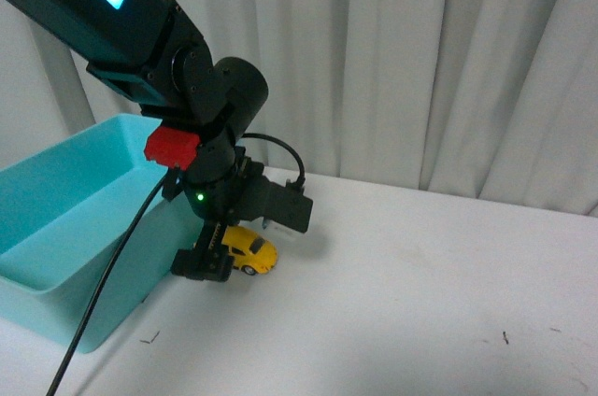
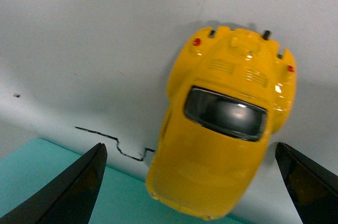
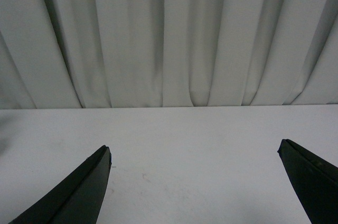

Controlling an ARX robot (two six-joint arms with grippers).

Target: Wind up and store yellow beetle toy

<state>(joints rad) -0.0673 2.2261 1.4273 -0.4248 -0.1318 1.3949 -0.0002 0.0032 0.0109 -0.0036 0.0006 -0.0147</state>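
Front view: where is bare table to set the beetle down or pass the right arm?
Free: the whole table right of the yellow beetle toy, out to the curtain. The teal bin looks empty inside too. Crowded: the bin's corner, where the left gripper straddles the toy.

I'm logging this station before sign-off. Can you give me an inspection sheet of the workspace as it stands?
Surface: white table, flat, with faint marks.
Job's things: yellow beetle toy on the table beside the teal bin, outside it.
Clutter: a few dark specks on the table.
Claws: left claw open, one finger on either side of the toy; right claw open over the table, holding nothing.
Cables: black cable hanging from the left arm, across the bin.
Surroundings: pale curtain behind the table.
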